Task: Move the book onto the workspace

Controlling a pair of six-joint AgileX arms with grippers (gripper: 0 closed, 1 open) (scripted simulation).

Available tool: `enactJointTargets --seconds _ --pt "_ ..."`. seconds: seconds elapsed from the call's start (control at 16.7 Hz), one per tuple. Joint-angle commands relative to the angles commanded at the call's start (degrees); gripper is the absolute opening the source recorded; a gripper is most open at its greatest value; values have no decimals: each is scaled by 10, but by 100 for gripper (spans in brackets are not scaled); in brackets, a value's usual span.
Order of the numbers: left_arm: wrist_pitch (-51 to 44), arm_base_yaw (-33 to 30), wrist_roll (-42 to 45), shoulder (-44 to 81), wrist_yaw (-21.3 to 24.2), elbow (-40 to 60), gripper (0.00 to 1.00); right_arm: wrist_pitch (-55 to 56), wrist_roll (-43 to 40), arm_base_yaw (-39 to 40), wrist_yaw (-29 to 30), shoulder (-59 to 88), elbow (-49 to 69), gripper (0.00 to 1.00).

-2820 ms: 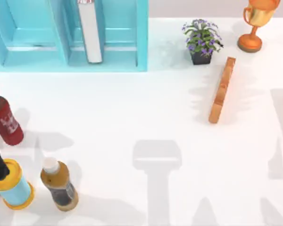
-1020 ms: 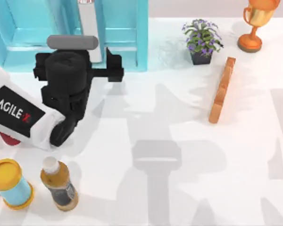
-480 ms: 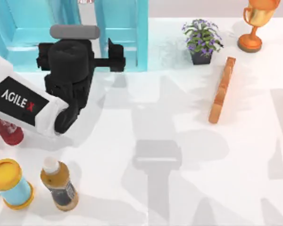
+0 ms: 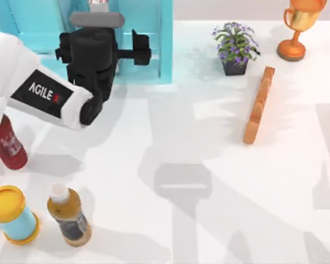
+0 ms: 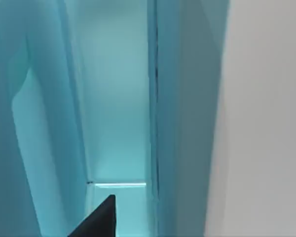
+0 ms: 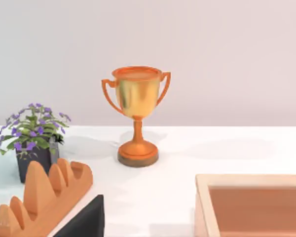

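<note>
table (image 4: 209, 220) unchanged, nothing moved onto it | shelf (image 4: 148, 38) at top left holds the book (image 4: 99, 3), mostly hidden under the left arm | left gripper (image 4: 96, 33) reaching in, can't tell finger gap | next I'd guess: clamp the spine, pull out | right arm parked

Left arm (image 4: 22, 82): glossy white rounded shell, black label panel reading "AGILE X" in white with red X, black blocky wrist housing, grey capsule-shaped camera bar on top, black stub protruding at side.
</note>
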Motion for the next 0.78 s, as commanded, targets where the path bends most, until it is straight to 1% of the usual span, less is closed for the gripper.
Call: enactJointTargets --seconds 0.12,0.36,0.78 --pt "-4 3 0 15 3 19 100 0 0 0 0 0 0 100" --pt "-5 3 0 17 3 22 100 0 0 0 0 0 0 100" --pt "-5 3 0 17 3 22 47 0 0 0 0 0 0 100"
